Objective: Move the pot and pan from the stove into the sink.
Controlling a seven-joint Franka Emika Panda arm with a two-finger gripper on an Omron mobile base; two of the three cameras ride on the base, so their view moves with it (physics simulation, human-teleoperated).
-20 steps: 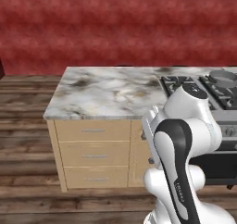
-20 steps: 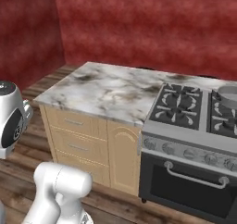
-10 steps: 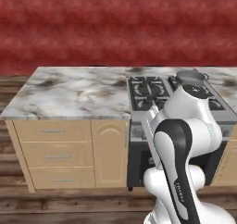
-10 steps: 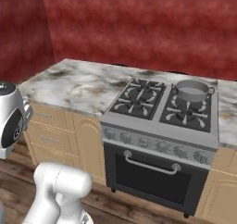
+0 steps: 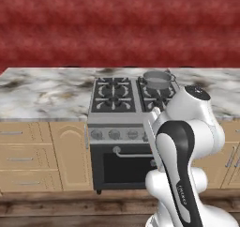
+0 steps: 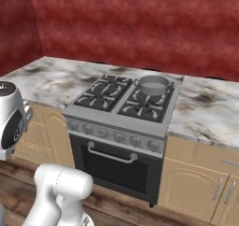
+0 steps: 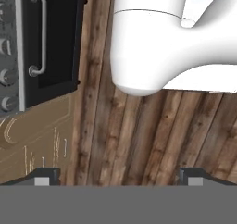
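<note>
Fingers (image 7: 46, 176) of your gripper (image 7: 118, 177) are spread wide, holding nothing, aimed at the wood floor (image 7: 139, 140). Your pot (image 6: 154, 85) sits far off on the stove (image 6: 123, 103), back right burner.

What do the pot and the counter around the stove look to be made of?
The pot: seemingly brushed metal, judging by its even grey sheen and thin loop handles. The counter: probably polished marble or a stone lookalike, white with brown-grey veining. The stove: likely dark grey metal, black grates.

Pot (image 6: 154, 85): grey metal, two loop handles, upright on rear right burner of stove (image 6: 116, 109), dark four-burner range.
</note>
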